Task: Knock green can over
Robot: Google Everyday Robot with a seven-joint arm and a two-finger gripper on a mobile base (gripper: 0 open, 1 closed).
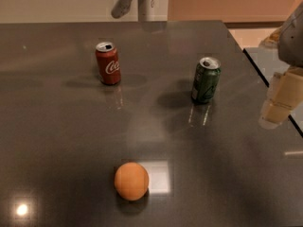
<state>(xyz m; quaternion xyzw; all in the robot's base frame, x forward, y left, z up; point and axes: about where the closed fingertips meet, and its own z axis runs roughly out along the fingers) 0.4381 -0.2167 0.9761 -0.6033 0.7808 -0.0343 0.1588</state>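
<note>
Zero progress — green can (205, 80) stands upright, well left of my claw (277, 103), untouched; the claw is fully open — nothing visibly held.

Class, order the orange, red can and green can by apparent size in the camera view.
1. green can and red can: alike.
2. orange: shorter, but nearest the camera, so unsure.
The gripper hangs right of the green can.

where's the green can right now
In the camera view the green can stands upright right of centre on the dark table, right of the red can; the gripper hangs apart to its right.
</note>
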